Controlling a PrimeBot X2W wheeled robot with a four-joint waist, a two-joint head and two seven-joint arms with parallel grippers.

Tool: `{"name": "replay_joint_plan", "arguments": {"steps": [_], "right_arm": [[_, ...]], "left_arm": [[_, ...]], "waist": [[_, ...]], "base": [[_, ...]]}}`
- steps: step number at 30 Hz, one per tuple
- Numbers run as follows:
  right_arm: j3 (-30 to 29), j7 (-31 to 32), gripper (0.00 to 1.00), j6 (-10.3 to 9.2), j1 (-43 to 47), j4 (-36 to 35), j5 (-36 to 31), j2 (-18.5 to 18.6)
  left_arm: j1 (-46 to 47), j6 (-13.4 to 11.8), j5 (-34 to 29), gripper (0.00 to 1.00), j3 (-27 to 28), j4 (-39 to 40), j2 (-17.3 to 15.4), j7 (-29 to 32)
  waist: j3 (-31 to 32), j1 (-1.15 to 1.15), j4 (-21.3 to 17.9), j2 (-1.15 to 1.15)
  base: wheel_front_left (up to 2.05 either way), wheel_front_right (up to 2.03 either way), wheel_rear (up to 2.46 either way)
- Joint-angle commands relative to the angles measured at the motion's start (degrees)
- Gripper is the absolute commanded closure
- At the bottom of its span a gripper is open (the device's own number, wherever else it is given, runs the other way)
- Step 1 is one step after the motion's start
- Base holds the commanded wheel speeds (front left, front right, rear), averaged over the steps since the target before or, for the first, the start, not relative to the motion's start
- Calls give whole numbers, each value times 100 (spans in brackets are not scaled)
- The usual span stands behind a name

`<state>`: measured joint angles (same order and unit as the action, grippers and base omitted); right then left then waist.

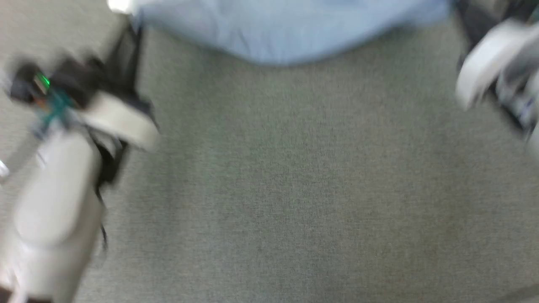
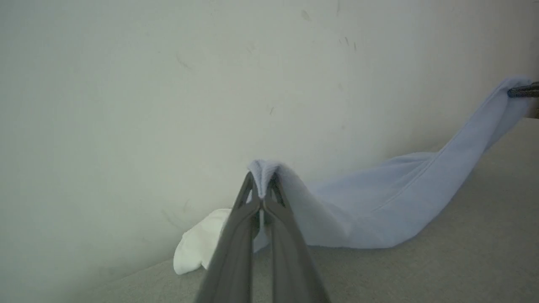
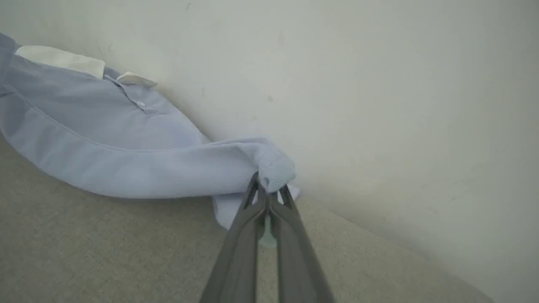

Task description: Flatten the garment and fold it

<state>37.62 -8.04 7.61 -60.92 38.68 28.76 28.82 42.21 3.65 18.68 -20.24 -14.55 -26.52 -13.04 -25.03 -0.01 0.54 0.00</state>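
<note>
The left gripper [image 2: 262, 185], two long dark grey fingers, is clamped tight on a bunched fold of the garment [image 2: 379, 210], a light blue short-sleeved polo shirt of soft knit. It pinches the fold at its fingertips and holds it above the grey-green woven fabric surface [image 2: 442, 273]. From there the single garment sags down until its middle rests on the surface at the foot of the plain pale wall [image 2: 168, 84]. It then rises to the right gripper [image 3: 267, 187], likewise closed on a pinch of blue cloth. There are two grippers and one garment. Its white collar [image 3: 61, 61] lies by the wall, with one small white button just below it on the placket. In the blurred head view the garment runs along the top edge, between the pale left forearm [image 1: 54, 202] and the pale right forearm [image 1: 484, 75].
</note>
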Motion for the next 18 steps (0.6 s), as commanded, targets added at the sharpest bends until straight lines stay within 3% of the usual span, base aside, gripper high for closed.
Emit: {"name": "replay_joint_plan", "arguments": {"steps": [1,7,12,18], "right_arm": [[260,149,100,-12,540,-157,296,151],[648,323,100,-12,1623,-734,773,696],[767,635,100,-12,2696,-1253,1138,1199],[612,1069,100,-12,3512,-1667,1394,1564]], "left_arm": [[-542,-151,48,100,-94,286,6,92],[-1921,-376,199,100,-230,899,-243,634],[-3341,-337,563,100,-325,1594,-904,1570],[-4475,-442,1238,100,-259,2234,-1349,2511]], "waist": [[785,1,184,0],[1398,1,243,0],[1916,1,326,0],[2288,1,401,0]], "base": [[0,0,0],[0,0,0],[0,0,0],[0,0,0]]}}
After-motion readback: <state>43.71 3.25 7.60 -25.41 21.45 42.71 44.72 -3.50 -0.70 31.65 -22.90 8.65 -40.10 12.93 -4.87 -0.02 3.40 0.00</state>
